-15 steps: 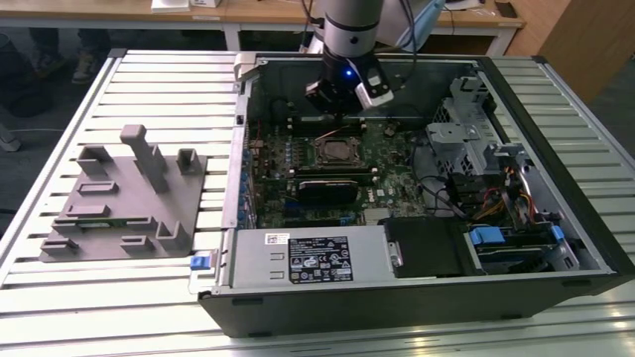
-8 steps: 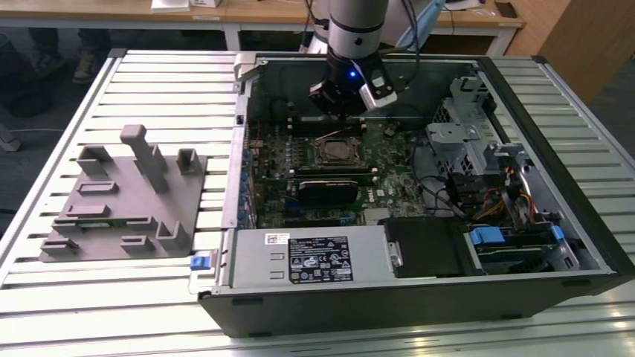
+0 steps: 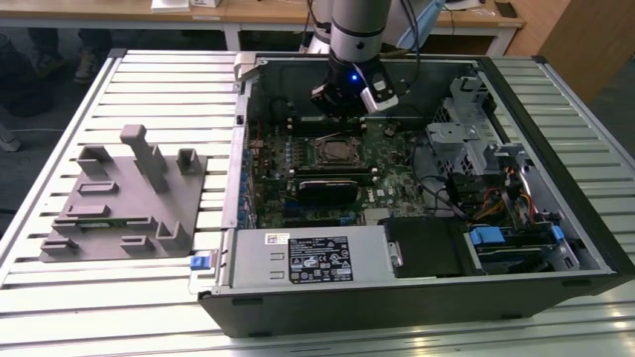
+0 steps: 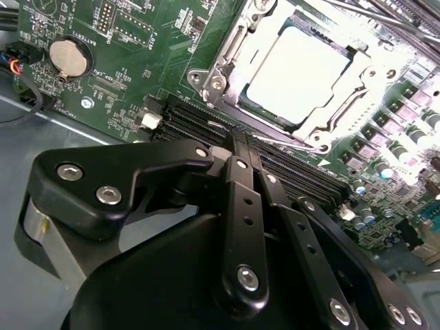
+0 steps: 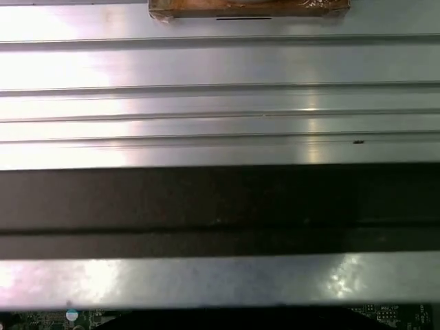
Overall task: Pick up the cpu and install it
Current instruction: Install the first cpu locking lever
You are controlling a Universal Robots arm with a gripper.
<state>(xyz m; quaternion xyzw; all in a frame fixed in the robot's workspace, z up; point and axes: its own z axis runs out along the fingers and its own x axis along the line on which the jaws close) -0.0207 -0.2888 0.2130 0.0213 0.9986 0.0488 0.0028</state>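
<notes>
The cpu [image 4: 297, 74] lies flat in the socket frame [image 4: 218, 81] on the green motherboard [image 4: 124, 48], its pale metal top bright inside the silver bracket in the second wrist view. In the exterior view the same chip [image 3: 335, 152] sits near the middle of the board inside the open computer case [image 3: 417, 305], which lies on its side on the ribbed metal counter [image 3: 149, 82].

The gripper [image 3: 349, 111] hangs over the board just beyond the socket frame, towards the far wall of the case, apart from the cpu and not touching it. In the second wrist view its black linkage arms [image 4: 242, 227] run toward the socket and meet in a narrow line; the jaws are pressed together, and nothing is seen pinched between them.

A round coin battery [image 4: 66, 58] sits on the board away from the socket frame, and black memory slots [image 4: 302, 175] run along the socket frame's near side. A grey moulded parts tray [image 3: 124, 201] rests on the counter, close beside the case on the exterior view's left.
</notes>
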